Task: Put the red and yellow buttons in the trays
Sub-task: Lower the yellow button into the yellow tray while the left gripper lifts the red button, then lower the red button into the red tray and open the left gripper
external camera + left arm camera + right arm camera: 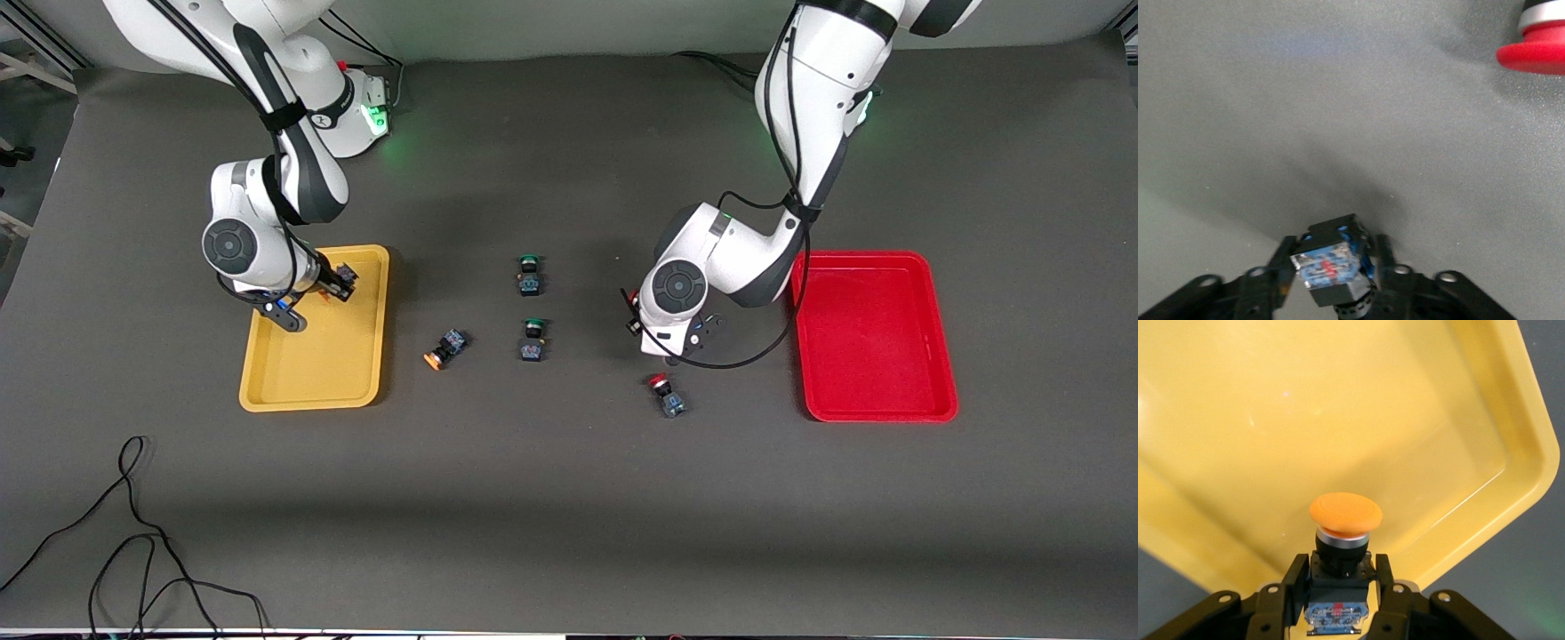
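Gripping an orange-capped button (1341, 550) between closed jaws, the right gripper (1338, 597) is held over the yellow tray (356, 378), at the end nearer the arm bases. A red-capped button (1331, 267) is between the left gripper's closing jaws over bare counter (569, 498) between the green-capped buttons (531, 340) and the red tray (876, 409). A second red button (665, 395) lies on the counter beside the red tray, nearer the front camera than the left gripper, and a second orange button (444, 348) lies beside the yellow tray.

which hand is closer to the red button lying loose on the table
Left. The left hand, closing on a button, is close beside the loose red button; the right hand is over the yellow tray.
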`<state>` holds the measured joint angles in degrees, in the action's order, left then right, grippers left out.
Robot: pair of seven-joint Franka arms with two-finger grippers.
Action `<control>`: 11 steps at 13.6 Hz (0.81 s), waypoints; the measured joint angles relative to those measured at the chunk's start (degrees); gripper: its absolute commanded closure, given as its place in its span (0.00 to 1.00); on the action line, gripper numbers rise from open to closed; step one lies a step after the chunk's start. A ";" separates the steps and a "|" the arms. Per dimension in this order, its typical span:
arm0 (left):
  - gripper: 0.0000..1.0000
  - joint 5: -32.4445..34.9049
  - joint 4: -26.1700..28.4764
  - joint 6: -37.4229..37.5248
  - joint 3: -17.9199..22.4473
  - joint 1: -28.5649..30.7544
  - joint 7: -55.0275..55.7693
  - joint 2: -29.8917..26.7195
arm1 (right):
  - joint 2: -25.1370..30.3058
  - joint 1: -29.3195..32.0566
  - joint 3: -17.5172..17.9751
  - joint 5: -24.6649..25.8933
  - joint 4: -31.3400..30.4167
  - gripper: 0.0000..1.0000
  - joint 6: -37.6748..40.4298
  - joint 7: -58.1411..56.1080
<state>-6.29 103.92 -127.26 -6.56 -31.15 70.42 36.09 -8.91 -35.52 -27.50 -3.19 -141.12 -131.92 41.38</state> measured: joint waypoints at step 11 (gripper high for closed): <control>1.00 3.24 -14.45 33.13 2.26 21.70 -36.38 -14.73 | -0.22 -0.96 -2.59 0.01 2.63 0.00 1.78 -4.74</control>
<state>-3.05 89.48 -94.13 -4.30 -9.45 34.04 21.36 -9.13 -36.47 -30.09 -3.18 -138.49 -130.14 36.64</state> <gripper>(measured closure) 0.533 0.000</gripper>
